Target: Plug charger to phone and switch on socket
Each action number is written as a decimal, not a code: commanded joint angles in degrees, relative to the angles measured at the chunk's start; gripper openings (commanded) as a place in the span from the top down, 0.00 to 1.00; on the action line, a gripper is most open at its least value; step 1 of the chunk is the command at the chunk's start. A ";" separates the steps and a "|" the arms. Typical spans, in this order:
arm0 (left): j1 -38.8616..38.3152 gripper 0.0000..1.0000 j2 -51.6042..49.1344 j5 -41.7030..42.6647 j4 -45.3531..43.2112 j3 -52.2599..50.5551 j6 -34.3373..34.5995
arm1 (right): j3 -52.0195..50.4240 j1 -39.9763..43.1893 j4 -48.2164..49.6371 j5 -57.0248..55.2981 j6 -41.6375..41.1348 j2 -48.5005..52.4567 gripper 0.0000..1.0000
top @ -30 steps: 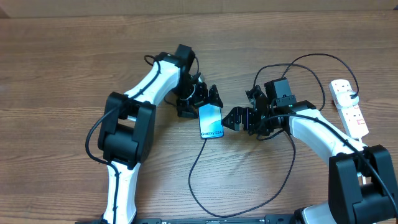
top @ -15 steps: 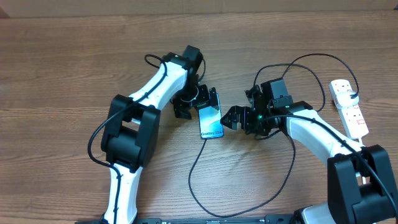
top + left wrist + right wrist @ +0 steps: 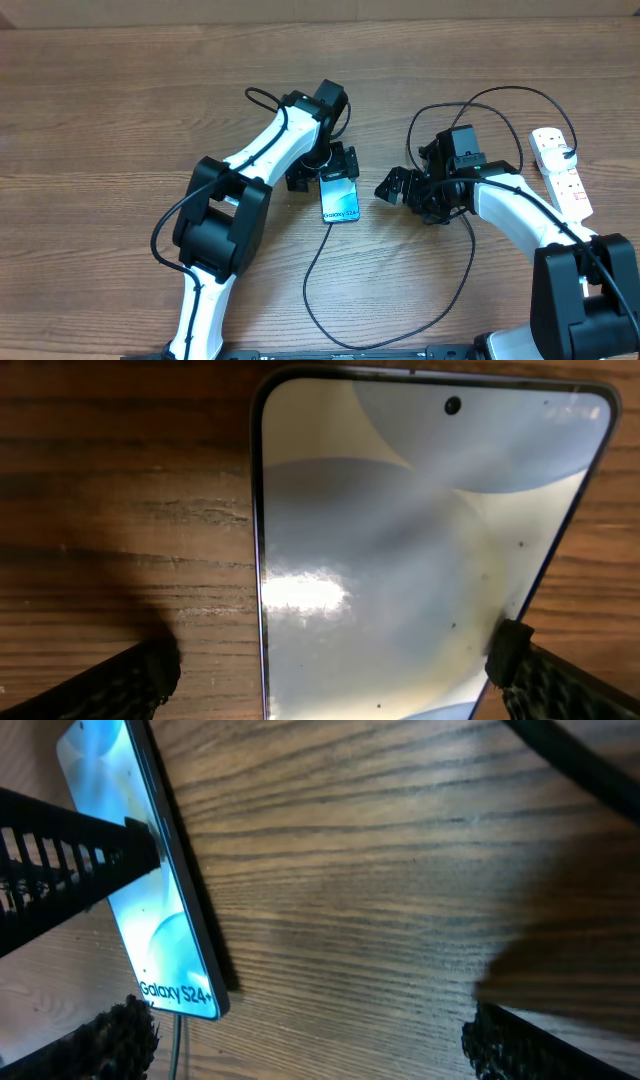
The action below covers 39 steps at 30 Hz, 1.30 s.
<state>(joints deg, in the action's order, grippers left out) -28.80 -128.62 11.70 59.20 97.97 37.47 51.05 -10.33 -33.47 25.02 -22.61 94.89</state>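
Note:
The phone (image 3: 340, 198) lies flat on the wooden table with its blue-teal screen up. It fills the left wrist view (image 3: 420, 540), and the right wrist view (image 3: 150, 900) shows its "Galaxy" end. The thin black charger cable (image 3: 312, 290) meets the phone's near end, also seen in the right wrist view (image 3: 178, 1045). It loops round to the white socket strip (image 3: 565, 185) at the far right. My left gripper (image 3: 335, 168) (image 3: 335, 680) is open, its fingers on either side of the phone's far end. My right gripper (image 3: 393, 188) (image 3: 310, 1045) is open and empty, just right of the phone.
The cable makes a wide loop near the table's front edge (image 3: 400, 335) and another (image 3: 480, 95) behind the right arm. A blurred dark cable crosses the top right of the right wrist view (image 3: 580, 760).
My left gripper has turned a little and still sits over the phone's far end. My right gripper has drawn back a little to the right, away from the phone.

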 commanded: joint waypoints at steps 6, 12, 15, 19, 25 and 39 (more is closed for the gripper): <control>-2.51 0.00 -5.14 0.90 -0.79 -3.10 1.07 | 0.39 -0.17 -0.13 -1.01 0.31 -0.04 0.00; -3.54 0.00 -5.14 -0.09 -1.16 -3.06 0.61 | 0.39 -0.17 -0.07 -1.01 0.33 -0.04 0.00; -3.34 0.00 -5.14 -0.09 -0.94 -2.05 -0.52 | 0.39 -0.17 -0.07 -1.01 0.33 -0.04 0.00; -2.84 0.00 -5.14 0.11 1.44 0.87 -1.51 | 0.39 -0.17 -0.07 -1.03 0.33 -0.04 0.00; -2.75 0.00 -5.14 0.11 5.07 4.72 -1.49 | 0.35 -0.17 -0.07 -1.03 0.33 -0.04 0.00; -1.75 0.00 -5.14 -1.42 9.55 9.55 -2.84 | 0.35 -0.17 -0.02 -1.03 0.31 -0.04 0.00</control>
<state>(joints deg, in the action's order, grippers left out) -31.03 -132.38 10.28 67.68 104.95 36.23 51.05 -10.33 -33.85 24.58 -22.48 94.89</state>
